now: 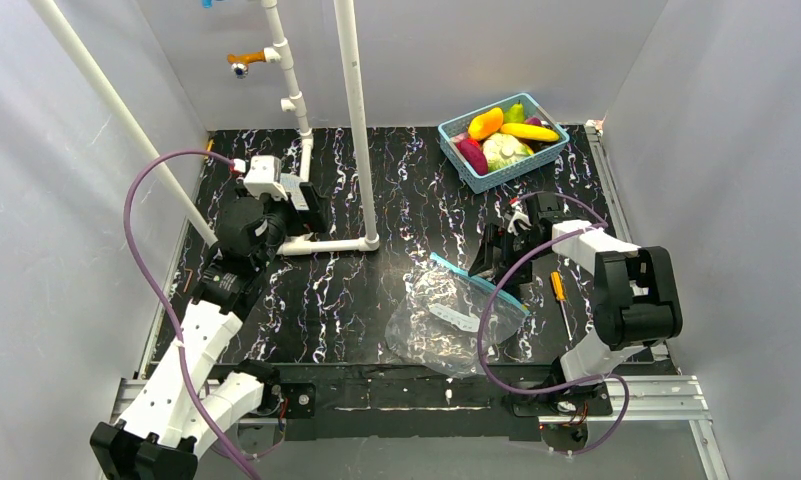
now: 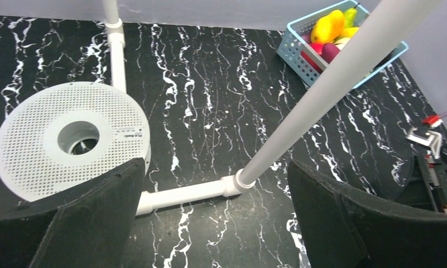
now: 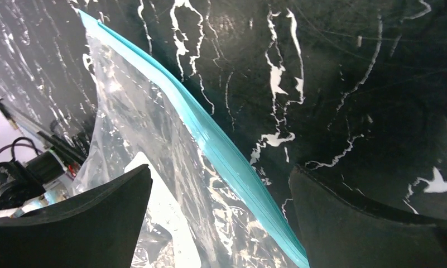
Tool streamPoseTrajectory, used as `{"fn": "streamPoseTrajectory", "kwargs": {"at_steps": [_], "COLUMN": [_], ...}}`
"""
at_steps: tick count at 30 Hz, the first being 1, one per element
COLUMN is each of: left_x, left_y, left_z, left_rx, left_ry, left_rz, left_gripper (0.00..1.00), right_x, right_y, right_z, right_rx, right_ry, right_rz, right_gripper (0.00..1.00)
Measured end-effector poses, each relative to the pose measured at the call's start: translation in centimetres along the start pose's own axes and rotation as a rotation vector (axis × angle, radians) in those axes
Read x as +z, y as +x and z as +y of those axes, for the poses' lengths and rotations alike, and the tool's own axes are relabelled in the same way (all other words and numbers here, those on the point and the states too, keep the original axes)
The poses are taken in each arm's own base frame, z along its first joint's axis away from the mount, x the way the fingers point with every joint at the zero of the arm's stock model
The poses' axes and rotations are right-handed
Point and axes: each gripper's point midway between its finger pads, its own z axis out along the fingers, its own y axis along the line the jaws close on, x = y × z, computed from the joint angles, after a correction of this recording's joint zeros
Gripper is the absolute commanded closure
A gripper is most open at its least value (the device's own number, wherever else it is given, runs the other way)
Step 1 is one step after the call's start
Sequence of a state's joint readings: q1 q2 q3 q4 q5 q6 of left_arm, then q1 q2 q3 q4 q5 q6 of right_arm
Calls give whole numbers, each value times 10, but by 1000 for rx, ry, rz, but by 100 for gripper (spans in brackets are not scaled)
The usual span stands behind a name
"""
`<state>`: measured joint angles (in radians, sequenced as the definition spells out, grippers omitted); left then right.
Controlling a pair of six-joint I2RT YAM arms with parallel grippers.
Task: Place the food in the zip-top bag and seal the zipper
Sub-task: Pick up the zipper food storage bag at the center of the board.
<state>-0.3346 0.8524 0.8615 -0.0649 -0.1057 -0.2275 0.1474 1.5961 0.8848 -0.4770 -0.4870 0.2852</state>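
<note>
The food (image 1: 501, 138), glossy toy fruits and vegetables in yellow, orange, green and magenta, lies in a light-blue basket (image 1: 454, 128) at the back right; it also shows in the left wrist view as food (image 2: 328, 27). The clear zip-top bag (image 1: 446, 322) lies flat near the front, its light-blue zipper (image 1: 474, 279) along the far edge. My right gripper (image 1: 497, 252) hovers open just above that edge; in the right wrist view the zipper (image 3: 210, 134) runs between the fingers of the right gripper (image 3: 221, 223), with nothing gripped. My left gripper (image 1: 311, 207) hangs open and empty at the left.
A white pipe frame (image 1: 354, 120) stands on the black marbled table, its foot well below and ahead of my left gripper (image 2: 215, 223). A white perforated spool (image 2: 70, 137) lies left of it. A yellow-handled screwdriver (image 1: 559, 290) rests right of the bag. Grey walls enclose the table.
</note>
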Motion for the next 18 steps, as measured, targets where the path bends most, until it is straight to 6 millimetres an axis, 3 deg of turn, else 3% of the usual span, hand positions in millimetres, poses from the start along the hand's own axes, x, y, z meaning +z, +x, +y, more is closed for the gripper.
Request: {"fn": "streamPoseTrajectory", "kwargs": {"at_steps": [4, 9, 12, 18], "left_x": [1, -1, -8, -42], "left_y": [-2, 6, 19, 59], "left_z": [-7, -19, -28, -41], "left_rx": [-22, -23, -51, -164], "left_ry": [21, 37, 61, 126], "left_rz": [14, 61, 132, 322], "left_gripper": [0, 1, 1, 2], "right_x": [2, 9, 13, 18], "right_y": [3, 26, 42, 49], "right_z": [8, 23, 29, 36], "right_rx": [-5, -22, -14, 2], "right_ry": [-64, -151, -185, -254], "right_rz": [14, 53, 90, 81], "right_gripper": [0, 16, 21, 30]}}
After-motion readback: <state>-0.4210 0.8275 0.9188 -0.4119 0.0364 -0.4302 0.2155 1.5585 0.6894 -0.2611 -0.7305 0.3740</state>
